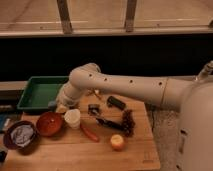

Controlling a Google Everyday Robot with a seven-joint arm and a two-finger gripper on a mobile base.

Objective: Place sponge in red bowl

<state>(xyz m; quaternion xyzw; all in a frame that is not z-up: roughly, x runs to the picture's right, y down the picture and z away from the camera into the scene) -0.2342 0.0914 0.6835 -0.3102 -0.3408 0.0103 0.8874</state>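
The red bowl [49, 123] sits on the left part of the wooden board, between the dark purple bowl [20, 136] and the white cup [72, 118]. My gripper [58, 106] hangs at the end of the white arm, just above and behind the red bowl, near the front right corner of the green tray. A small blue-grey piece, the sponge [52, 104], shows at the gripper's yellowish tip and is held off the board. Most of the sponge is hidden by the gripper.
A green tray [35, 95] stands behind the bowls. On the board [75, 155] lie a red chili [90, 133], an apple [117, 142], grapes [128, 121], a black block [116, 102] and small dark items. A dark wall rises behind.
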